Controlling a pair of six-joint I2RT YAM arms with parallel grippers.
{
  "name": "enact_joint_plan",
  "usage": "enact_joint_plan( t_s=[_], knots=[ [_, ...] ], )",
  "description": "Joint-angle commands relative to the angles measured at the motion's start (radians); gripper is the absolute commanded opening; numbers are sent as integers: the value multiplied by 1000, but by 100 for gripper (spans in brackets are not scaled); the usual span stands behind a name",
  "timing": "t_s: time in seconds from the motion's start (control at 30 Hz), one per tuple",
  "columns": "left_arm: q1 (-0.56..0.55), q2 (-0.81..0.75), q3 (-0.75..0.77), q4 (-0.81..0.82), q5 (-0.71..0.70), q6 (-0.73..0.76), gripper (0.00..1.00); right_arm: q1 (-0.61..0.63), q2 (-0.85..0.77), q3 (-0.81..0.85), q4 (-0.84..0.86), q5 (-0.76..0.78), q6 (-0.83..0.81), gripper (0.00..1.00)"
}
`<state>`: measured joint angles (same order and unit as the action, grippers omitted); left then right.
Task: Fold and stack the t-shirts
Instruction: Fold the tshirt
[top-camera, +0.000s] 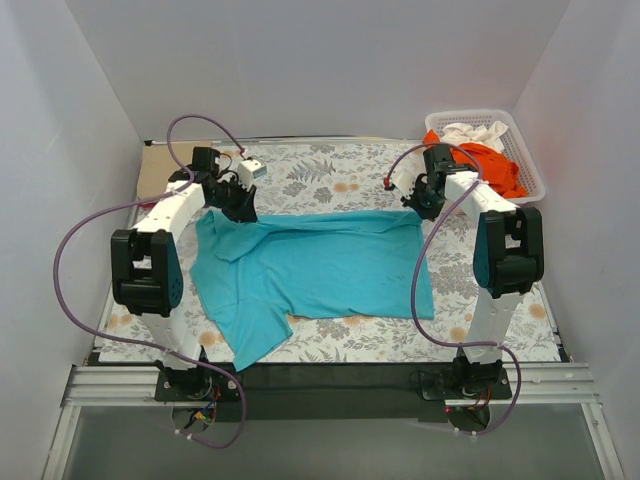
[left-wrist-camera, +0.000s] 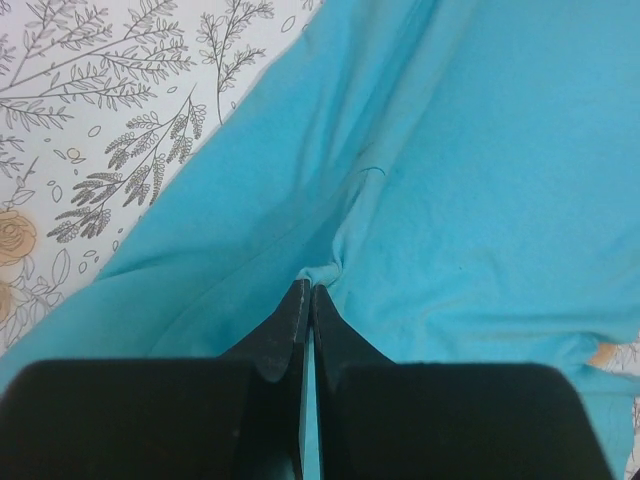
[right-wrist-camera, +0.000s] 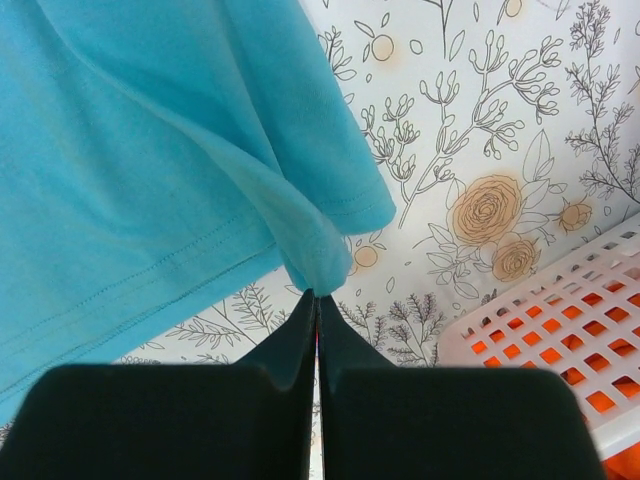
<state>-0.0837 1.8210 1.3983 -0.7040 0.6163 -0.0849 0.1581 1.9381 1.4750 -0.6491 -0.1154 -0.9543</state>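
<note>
step: starting first fold of turquoise t-shirt (top-camera: 320, 265) | left gripper (left-wrist-camera: 307, 292): pinching its far edge | right gripper (right-wrist-camera: 314, 297): pinching hem corner | next: likely lift both together, evenly

- I find no writing, label, brand, number or sign that I can read in any of my three views.

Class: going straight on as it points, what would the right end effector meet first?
The turquoise t-shirt, whose edge the right end effector pinches; beyond, probably the tablecloth.
</note>
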Motion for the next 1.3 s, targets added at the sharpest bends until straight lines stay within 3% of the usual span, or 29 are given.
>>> enact_joint_plan(
  t_s=[0.0,0.33,0.67,0.8,0.9,1.03,1.2,1.27],
  knots=[
    [13,-81,-16,-84,39,68,0,-11,-42,-5,-11,-4,-43,1],
    [59,-91,-25,-101,36,76,0,-45,-67,15,-37,-61,-61,1],
    [59,-83,-74,-176,82,178,0,-25,-105,-100,-44,-86,-116,4],
    [48,-95,-76,-242,105,214,24,-20,-139,-128,-52,-58,-138,43],
    [82,-83,-19,-220,128,105,29,-20,-159,-98,-60,-75,-100,50],
    [200,30,135,-210,116,-33,36,-20,-121,75,-86,-131,46,46],
    [210,92,140,-32,-70,-150,34,6,24,202,-100,-93,158,22],
    [210,118,153,-2,-113,-180,30,29,53,209,-96,-55,181,20]
  ],
)
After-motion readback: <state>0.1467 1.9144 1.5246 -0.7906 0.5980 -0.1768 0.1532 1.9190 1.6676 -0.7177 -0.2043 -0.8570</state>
